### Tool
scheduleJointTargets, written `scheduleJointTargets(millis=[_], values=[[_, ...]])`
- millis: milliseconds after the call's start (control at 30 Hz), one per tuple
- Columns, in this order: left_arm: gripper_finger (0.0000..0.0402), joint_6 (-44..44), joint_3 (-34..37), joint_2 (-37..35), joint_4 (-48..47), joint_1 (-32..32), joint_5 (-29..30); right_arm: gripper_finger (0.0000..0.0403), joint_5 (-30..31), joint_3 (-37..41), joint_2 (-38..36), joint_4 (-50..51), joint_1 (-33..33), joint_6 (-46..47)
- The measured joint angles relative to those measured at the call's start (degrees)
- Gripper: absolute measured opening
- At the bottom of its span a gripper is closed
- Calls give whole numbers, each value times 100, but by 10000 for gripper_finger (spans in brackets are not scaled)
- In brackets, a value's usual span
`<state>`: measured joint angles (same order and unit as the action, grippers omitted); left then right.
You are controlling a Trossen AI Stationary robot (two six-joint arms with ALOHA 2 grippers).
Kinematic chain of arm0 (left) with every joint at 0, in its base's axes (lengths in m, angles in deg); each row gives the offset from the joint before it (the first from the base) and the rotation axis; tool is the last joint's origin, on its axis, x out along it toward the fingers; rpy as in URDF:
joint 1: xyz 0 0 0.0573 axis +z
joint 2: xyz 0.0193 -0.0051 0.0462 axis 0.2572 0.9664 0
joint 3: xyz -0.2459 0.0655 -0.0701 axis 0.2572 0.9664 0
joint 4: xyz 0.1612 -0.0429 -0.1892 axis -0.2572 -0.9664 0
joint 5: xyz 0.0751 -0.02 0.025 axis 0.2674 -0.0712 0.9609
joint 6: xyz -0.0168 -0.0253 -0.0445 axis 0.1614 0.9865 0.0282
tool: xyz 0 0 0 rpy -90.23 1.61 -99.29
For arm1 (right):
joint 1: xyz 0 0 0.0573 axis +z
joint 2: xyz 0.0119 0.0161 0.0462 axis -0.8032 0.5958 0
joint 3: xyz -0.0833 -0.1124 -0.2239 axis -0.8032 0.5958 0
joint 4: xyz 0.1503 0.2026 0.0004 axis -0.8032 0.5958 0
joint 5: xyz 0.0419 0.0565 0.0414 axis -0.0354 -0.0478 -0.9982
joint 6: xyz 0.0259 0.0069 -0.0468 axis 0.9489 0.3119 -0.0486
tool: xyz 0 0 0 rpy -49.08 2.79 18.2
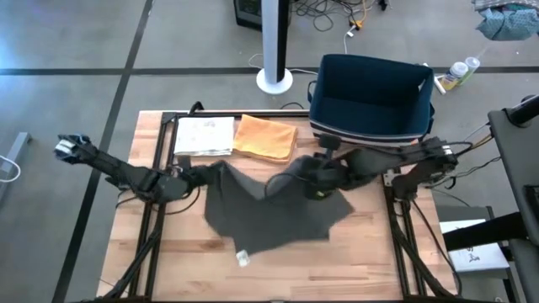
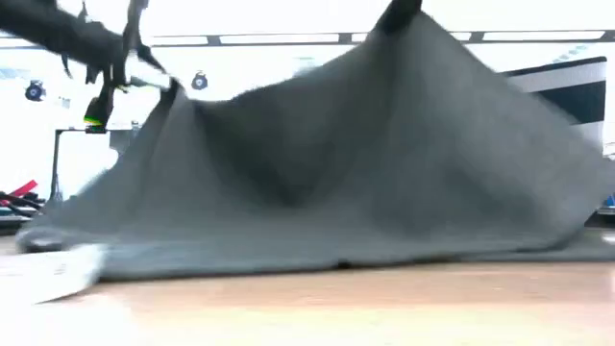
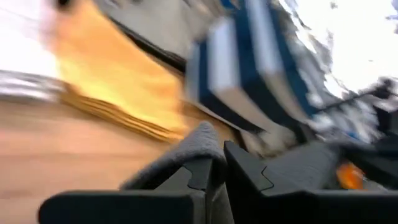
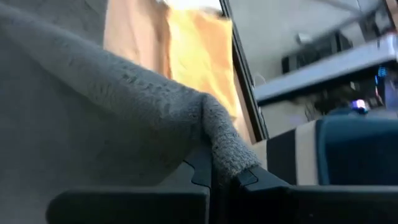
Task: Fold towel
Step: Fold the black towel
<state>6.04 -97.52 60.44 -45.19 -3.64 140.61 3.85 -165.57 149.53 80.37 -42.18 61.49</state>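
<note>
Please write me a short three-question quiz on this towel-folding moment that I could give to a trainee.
1. True or false: the left gripper and the right gripper are each shut on the grey towel.
2. Which lies on the table beside the folded orange cloth? A) a white printed sheet B) a red mug C) a pair of scissors
3. Fill in: the dark blue ____ stands at the table's far edge, behind the right arm.

Key:
1. True: both pinch raised folds, so the towel peaks at two points in the low view.
2. A
3. bin
</note>
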Motion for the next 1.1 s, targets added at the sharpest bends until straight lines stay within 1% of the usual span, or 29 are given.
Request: scheduleJointTargets(millis=[100, 200, 267, 333, 400, 433, 567, 600, 667, 733, 800, 867, 933, 1033, 1100], values=[[27, 25, 635, -234, 376, 714, -254, 0, 1, 597, 0, -674, -393, -127], [27, -107, 1256, -370, 980, 1419, -810, 0, -8, 985, 0, -1378, -691, -149], [27, -456, 1601, -378, 1652, 1824, -1219, 0, -29, 1151, 0, -1685, -819, -178], [29, -991, 1857, -349, 2281, 2147, -1655, 0, -49, 1259, 0, -1962, -868, -140], [35, -1477, 1914, -293, 2545, 2355, -2058, 0, -49, 1364, 0, -2314, -895, -91], [40, -1692, 1897, -288, 2529, 2415, -2197, 0, -51, 1427, 0, -2500, -895, -94], [73, -3274, 1484, -279, 2280, 2428, -2610, 0, -131, 1713, 61, -3210, -901, -86], [84, -3594, 1332, -284, 2068, 2424, -2693, 0, -206, 1774, 87, -3293, -917, -80], [106, -4005, 968, -275, 1288, 2424, -2786, 1, -268, 1855, 136, -3294, -948, 124], [129, -4125, 472, -254, 175, 2435, -2784, 9, -298, 1902, 144, -3235, -1011, 364], [151, -4129, -93, -194, -1086, 2435, -2593, 25, -306, 1908, 138, -3133, -1061, 450], [173, -4129, -692, -101, -2330, 2435, -2378, 46, -309, 1879, 98, -2910, -1089, 456], [191, -4136, -1330, 10, -3197, 2428, -2239, 71, -307, 1790, 24, -2733, -1089, 460], [210, -4231, -2144, 182, -4202, 2368, -2140, 112, -305, 1617, -180, -2375, -1034, 496], [215, -4230, -2517, 300, -4624, 2242, -2230, 137, -286, 1538, -297, -2132, -939, 556]])
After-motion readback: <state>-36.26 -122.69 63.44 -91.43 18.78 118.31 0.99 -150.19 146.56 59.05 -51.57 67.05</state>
